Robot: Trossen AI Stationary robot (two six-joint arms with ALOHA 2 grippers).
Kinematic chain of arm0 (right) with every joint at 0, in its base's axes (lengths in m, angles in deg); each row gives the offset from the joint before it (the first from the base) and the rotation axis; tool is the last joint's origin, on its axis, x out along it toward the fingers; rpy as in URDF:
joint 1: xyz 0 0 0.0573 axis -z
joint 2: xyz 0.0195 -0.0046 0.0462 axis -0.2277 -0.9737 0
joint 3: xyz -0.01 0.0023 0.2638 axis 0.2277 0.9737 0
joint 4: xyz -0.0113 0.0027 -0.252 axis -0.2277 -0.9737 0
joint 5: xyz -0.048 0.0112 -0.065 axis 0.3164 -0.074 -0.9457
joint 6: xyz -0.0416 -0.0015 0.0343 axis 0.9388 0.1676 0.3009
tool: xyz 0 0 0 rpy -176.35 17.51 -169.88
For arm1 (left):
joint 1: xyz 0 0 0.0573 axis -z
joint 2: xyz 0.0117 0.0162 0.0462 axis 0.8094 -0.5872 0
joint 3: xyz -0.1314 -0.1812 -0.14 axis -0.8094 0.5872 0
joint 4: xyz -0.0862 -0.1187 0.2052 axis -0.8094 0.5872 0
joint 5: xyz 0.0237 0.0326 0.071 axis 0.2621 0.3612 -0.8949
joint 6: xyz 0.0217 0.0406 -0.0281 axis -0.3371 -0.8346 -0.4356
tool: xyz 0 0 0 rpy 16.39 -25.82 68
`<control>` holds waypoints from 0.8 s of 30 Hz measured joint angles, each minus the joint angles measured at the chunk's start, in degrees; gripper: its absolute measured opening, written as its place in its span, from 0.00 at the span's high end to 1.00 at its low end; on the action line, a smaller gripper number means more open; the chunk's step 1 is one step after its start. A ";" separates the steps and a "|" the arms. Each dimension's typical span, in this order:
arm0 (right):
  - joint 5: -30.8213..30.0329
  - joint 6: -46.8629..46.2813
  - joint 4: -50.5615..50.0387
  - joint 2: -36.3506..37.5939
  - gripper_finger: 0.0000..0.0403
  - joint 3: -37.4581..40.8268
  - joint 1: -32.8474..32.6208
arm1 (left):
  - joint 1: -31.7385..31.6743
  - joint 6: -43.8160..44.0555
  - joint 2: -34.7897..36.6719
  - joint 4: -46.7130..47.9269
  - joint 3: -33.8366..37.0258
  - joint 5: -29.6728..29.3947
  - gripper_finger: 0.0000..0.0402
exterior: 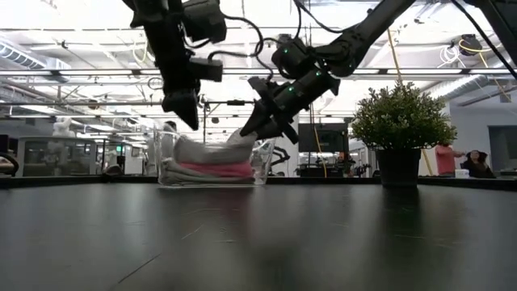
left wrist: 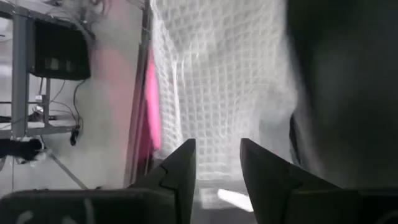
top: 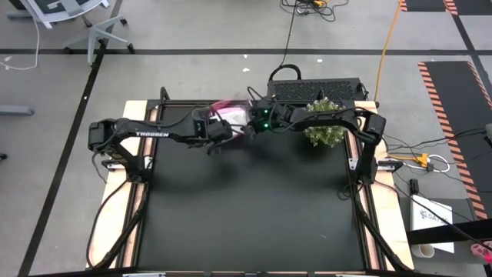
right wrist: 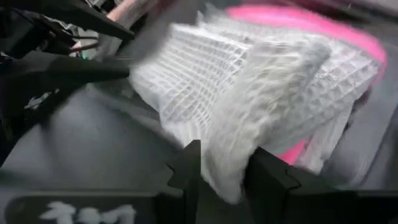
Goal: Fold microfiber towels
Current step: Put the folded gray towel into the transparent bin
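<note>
Microfiber towels (exterior: 212,162) sit stacked in the clear plastic bin (exterior: 262,166) at the table's far edge: waffle-weave white over bright pink. Right gripper (right wrist: 222,163) pinches the top white towel (right wrist: 249,93); left gripper (left wrist: 217,163) hovers above, fingers slightly parted, empty.

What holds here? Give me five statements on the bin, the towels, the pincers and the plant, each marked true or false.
1. The clear bin stands at the far edge of the table. True.
2. The pink towel lies on top of the pile. False: white cloth lies over it.
3. The right pincer grips a white towel. True.
4. The left pincer holds the pink towel. False: it is open and empty, above the bin.
5. The potted plant stands mid-table. False: it is at the far edge, beside the bin.
</note>
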 joint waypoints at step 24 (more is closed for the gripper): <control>2.44 4.48 -1.59 4.99 0.90 -2.23 0.50 | 7.86 25.22 7.67 15.01 -2.86 6.60 0.68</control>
